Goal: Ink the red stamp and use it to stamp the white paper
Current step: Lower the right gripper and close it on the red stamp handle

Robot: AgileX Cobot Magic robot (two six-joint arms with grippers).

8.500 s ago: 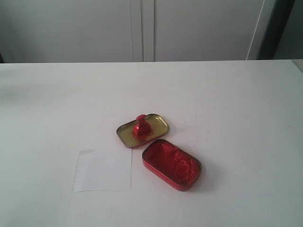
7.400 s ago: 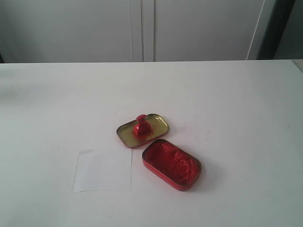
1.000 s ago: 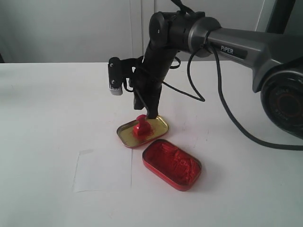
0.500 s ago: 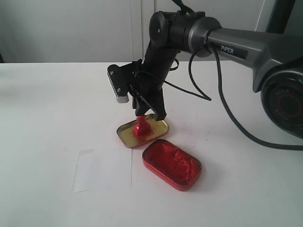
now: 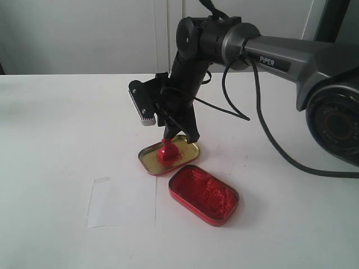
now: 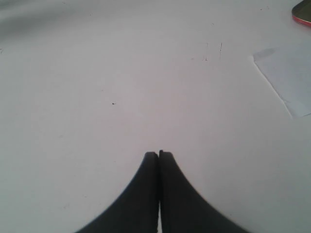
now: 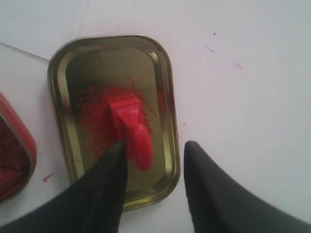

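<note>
Straddles knob of the red stamp (image 7: pixel 131 127) with right gripper (image 7: pixel 156 145), jaws apart. Shows stamp standing in gold lid (image 5: pixel 187 150), beside red ink tin (image 5: pixel 203 195) and white paper (image 5: pixel 122 202), and left gripper (image 6: pixel 159 155) pressed together.

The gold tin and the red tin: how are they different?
The gold tin is only smudged red inside; the red tin is full of lumpy red ink. The red stamp stands in the gold tin, not in the red tin. Both are open, rounded rectangles.
</note>
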